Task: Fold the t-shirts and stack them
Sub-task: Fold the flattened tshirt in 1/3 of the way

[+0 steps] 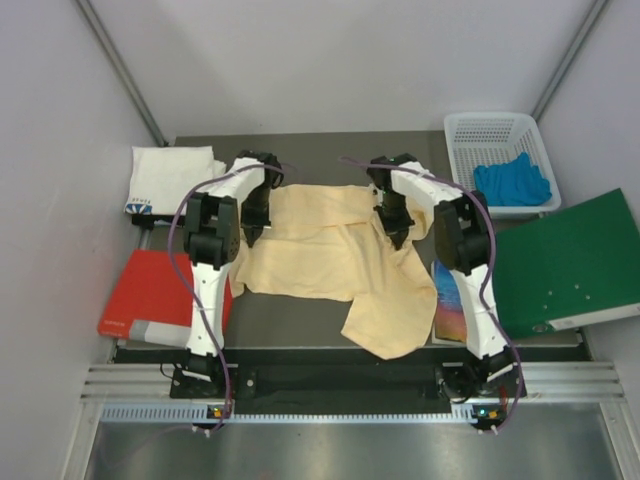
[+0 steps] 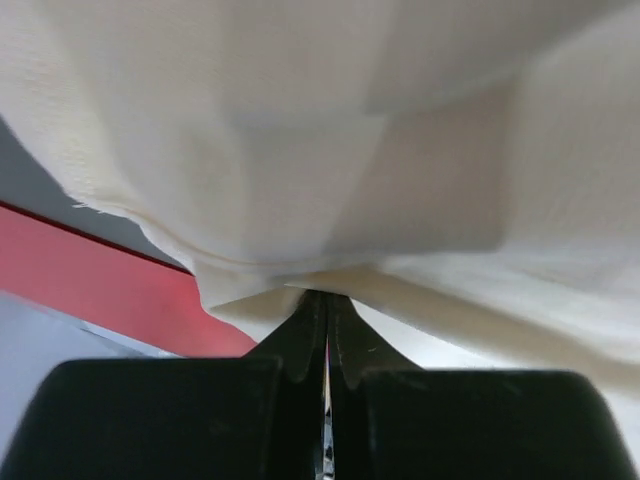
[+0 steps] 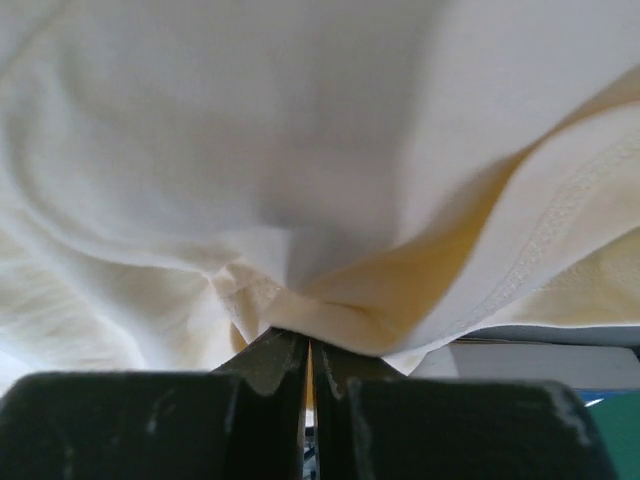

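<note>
A pale peach-yellow t-shirt (image 1: 325, 262) lies spread between my two arms on the middle of the table, one part reaching toward the near edge. My left gripper (image 1: 255, 222) is shut on its left side. In the left wrist view the cloth (image 2: 330, 170) bunches right at the closed fingertips (image 2: 325, 300). My right gripper (image 1: 396, 226) is shut on the shirt's right side, and the hem (image 3: 420, 290) folds over its closed tips (image 3: 308, 340). A white t-shirt (image 1: 168, 178) with a small dark-blue print lies folded at the far left.
A red book (image 1: 150, 295) lies left of the left arm. A green folder (image 1: 565, 262) and a colourful book (image 1: 448, 295) lie on the right. At the far right stands a white basket (image 1: 470, 135) with a blue cloth (image 1: 512, 182) in it.
</note>
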Robot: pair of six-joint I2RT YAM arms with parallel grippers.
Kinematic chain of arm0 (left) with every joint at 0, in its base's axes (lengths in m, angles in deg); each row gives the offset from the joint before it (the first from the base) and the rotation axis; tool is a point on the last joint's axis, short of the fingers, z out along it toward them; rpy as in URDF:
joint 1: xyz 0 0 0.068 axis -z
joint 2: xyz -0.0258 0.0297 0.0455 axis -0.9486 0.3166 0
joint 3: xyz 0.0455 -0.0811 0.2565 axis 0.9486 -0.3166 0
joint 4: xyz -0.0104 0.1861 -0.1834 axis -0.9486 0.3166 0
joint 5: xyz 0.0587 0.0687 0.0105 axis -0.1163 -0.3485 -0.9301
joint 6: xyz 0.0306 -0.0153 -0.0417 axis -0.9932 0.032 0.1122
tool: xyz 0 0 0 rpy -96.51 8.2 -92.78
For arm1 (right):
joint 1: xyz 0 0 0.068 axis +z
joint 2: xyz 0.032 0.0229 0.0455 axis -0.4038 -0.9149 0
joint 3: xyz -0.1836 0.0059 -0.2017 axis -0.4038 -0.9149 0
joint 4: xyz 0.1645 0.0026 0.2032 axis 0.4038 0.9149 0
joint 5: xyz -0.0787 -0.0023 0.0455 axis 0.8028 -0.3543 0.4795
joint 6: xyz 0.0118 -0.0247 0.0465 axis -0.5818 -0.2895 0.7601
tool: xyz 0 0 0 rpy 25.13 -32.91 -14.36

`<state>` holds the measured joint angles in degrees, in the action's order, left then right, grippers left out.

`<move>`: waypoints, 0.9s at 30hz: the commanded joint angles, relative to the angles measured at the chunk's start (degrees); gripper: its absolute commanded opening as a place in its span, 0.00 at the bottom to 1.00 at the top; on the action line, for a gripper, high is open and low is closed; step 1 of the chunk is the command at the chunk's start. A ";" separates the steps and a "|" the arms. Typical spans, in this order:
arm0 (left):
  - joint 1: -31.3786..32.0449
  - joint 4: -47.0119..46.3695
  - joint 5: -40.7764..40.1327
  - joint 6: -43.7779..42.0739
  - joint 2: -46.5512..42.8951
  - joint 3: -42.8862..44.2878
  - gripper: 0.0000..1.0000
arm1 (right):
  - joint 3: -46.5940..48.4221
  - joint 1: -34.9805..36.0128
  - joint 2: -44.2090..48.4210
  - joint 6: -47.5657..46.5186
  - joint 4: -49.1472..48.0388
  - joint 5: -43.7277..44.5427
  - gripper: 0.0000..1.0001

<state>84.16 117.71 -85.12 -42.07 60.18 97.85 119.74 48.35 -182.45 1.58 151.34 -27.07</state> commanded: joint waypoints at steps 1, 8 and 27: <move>-1.46 6.56 -10.47 2.90 4.04 6.65 0.00 | 4.93 -3.00 -2.97 1.56 -2.55 11.75 0.00; -3.83 5.51 -10.47 1.24 7.48 12.89 0.00 | 11.80 -7.65 -5.97 -0.02 -2.46 15.01 0.00; -2.25 -16.46 3.68 -0.17 -29.15 -11.78 0.99 | -3.14 -4.67 17.76 -2.39 -8.61 9.21 0.00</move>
<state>81.85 108.64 -84.99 -43.03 41.34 91.49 118.36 42.89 -173.16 -0.48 144.37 -17.67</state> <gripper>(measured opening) 0.866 0.003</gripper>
